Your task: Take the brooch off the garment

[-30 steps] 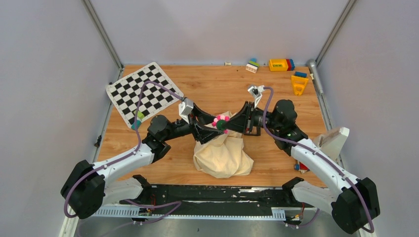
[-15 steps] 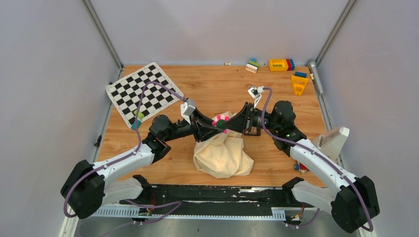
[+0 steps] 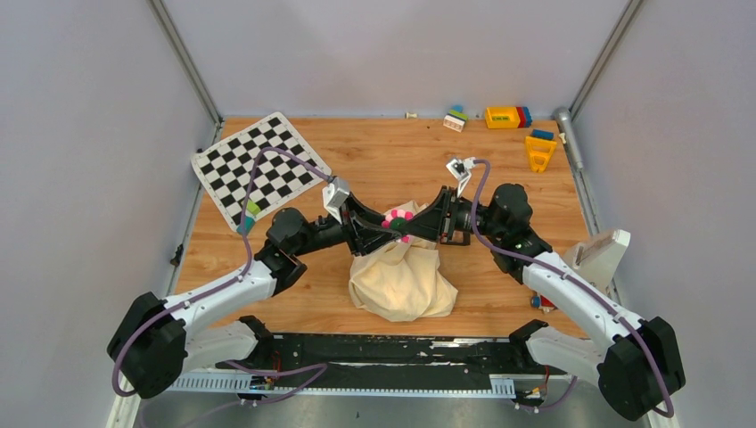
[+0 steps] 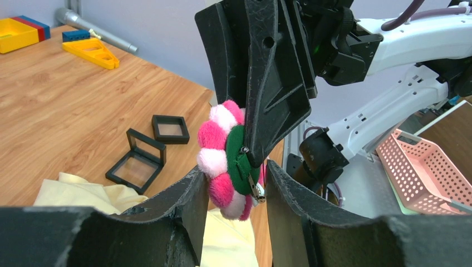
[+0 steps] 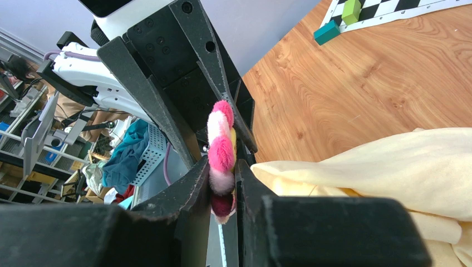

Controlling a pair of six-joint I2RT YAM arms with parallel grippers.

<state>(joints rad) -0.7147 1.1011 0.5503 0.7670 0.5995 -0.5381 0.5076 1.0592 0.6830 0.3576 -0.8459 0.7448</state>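
We are looking at the brooch [image 3: 398,219] being held up over the middle of the desk [image 3: 383,160], right where the two arms are meeting above the garment [image 3: 401,281]. The right jaws are clenched on it: in the right wrist view their two black fingers are pressing against the flat sides of the flower, with the pink and white petals sticking up between them. The left jaws are standing on either side of the same brooch from the opposite direction. In the left wrist view one finger is touching the petals and the other is sitting just beside the metal pin on the green back, but we cannot tell whether they are actually squeezing it.

The cream garment is lying bunched on the desk, well below the jaws. The pin is not going through the cloth.

Two small black square frames [image 4: 136,161] are lying on the wood just beside the garment. A checkerboard [image 3: 258,165] is lying at the far left, and toy blocks [image 3: 506,117] are sitting along the far edge, well apart from the arms.
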